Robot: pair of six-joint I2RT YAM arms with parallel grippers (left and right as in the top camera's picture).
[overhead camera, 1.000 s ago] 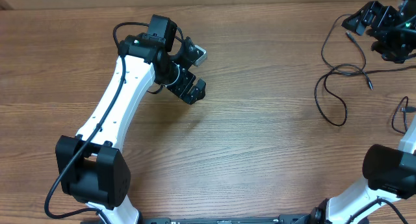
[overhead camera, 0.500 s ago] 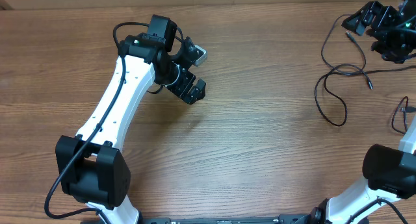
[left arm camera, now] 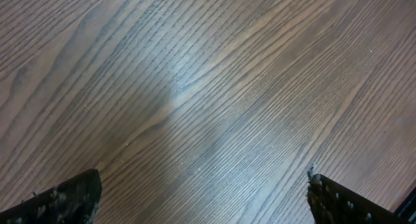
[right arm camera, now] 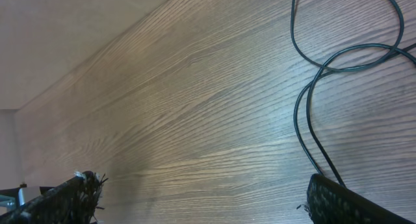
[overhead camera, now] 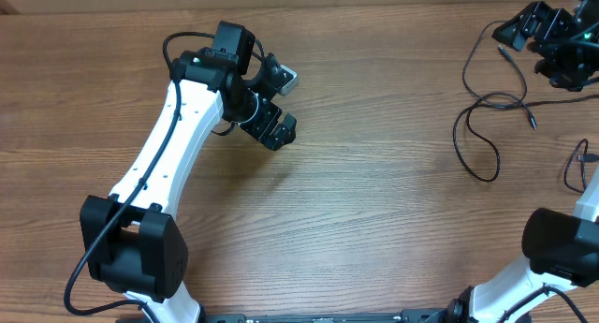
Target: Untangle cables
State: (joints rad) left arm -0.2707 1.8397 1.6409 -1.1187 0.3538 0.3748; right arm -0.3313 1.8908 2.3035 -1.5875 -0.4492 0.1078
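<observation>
L arm angled over table (overhead camera: 374, 220) centre, left gripper (overhead camera: 284, 104) spread wide. R arm stretched to far-right corner, right gripper (right arm camera: 203, 188) also spread, over cables (overhead camera: 487, 108).

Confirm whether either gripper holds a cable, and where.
Nothing is held. The left gripper is open over bare table; the right gripper is open near the cables, with none between its fingers.

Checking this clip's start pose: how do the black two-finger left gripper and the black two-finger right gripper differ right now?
Place: the left gripper hangs over the left-centre of the brown wooden table; the right gripper is at the far right corner.
Below: the left gripper's view shows only bare wood; the right gripper's view shows thin black cables looping beside it.
Shared: both are open and hold nothing.
</observation>
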